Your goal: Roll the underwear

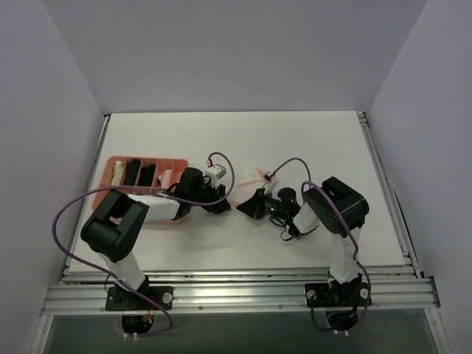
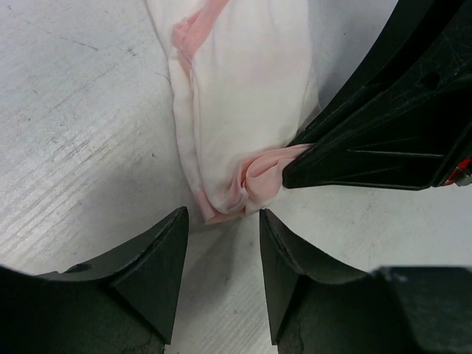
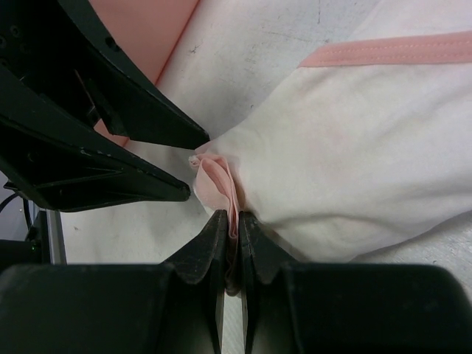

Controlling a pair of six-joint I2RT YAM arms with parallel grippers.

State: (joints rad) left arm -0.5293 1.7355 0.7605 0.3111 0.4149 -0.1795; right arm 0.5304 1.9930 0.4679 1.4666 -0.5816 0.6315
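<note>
right gripper [image 3: 230,221] was clamped on the bunched pink end of the underwear [image 3: 354,147], anchoring it; left gripper [image 2: 221,221] sat fingers apart, empty, just beside that end, probably lining up a regrip.

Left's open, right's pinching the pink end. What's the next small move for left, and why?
Probably ease the left gripper forward a little and close on the bunched pink end of the underwear, beside the right gripper. The left jaws stand open just short of that end, holding nothing. The right gripper is shut on the pink fold, so only one arm has the cloth.
</note>
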